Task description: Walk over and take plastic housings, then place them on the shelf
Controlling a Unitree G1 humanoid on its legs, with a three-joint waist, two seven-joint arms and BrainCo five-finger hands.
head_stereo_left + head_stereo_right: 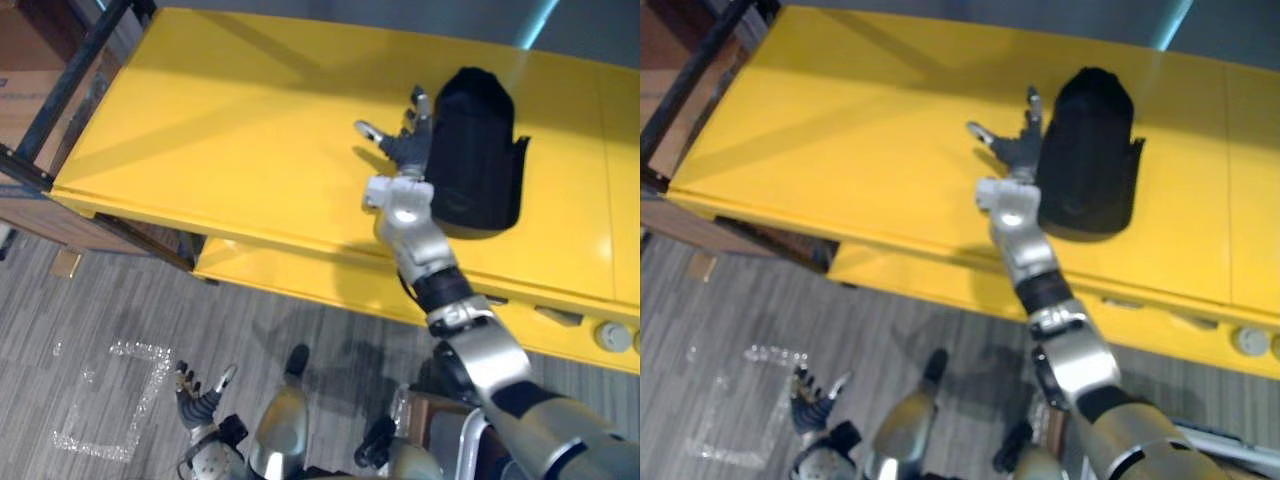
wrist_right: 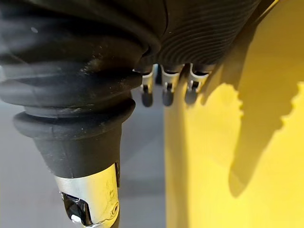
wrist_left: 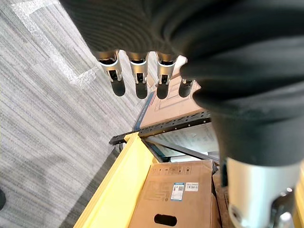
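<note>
A black plastic housing (image 1: pixel 476 150) lies on the yellow table top (image 1: pixel 230 120), right of its middle. My right hand (image 1: pixel 405 146) is over the table at the housing's left side, fingers straight and spread, thumb pointing away from it; nothing is held. In the right wrist view its fingers (image 2: pixel 166 90) stick out nearly level above the yellow surface (image 2: pixel 247 142). Whether the fingers touch the housing I cannot tell. My left hand (image 1: pixel 200 396) hangs low over the floor at the lower left, and its fingers (image 3: pixel 137 78) are relaxed and empty.
A lower yellow ledge (image 1: pixel 300 275) juts out under the table's front edge. A black metal rack post (image 1: pixel 70 80) and cardboard boxes (image 3: pixel 180 194) stand at the table's left end. A taped square (image 1: pixel 110 400) marks the grey floor.
</note>
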